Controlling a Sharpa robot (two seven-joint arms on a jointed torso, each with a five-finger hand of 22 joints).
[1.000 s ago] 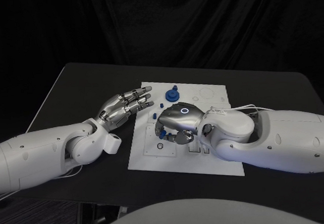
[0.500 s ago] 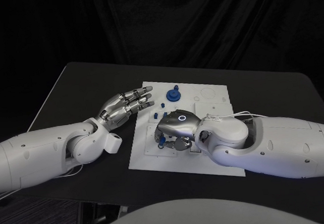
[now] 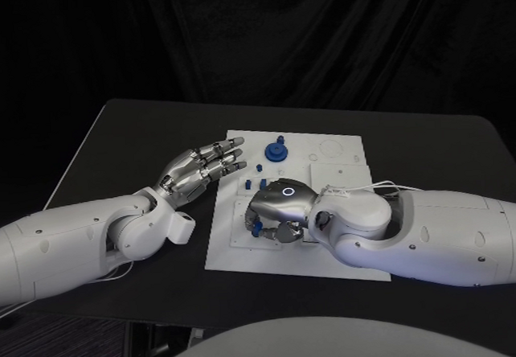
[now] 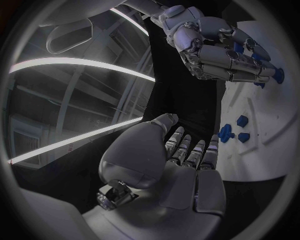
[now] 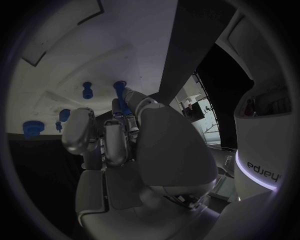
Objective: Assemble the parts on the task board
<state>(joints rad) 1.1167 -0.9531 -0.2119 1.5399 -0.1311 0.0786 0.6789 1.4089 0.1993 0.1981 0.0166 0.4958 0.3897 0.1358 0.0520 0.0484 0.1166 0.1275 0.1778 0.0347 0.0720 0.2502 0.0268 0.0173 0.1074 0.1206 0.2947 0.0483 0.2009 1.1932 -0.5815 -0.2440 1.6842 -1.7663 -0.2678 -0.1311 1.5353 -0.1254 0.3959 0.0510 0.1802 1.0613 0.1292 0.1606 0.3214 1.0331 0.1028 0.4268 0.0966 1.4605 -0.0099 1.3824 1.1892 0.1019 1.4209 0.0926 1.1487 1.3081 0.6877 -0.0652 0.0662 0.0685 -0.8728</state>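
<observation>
On the black surface (image 3: 129, 137), the right hand (image 3: 278, 208) covers the task board's (image 3: 344, 154) middle, fingers curled, hold unclear. Left hand (image 3: 199, 167) spread beside it; blue parts (image 3: 277, 151) behind.

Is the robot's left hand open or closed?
Open. The left hand hovers beside the task board, fingers straight and apart, holding nothing.
</observation>
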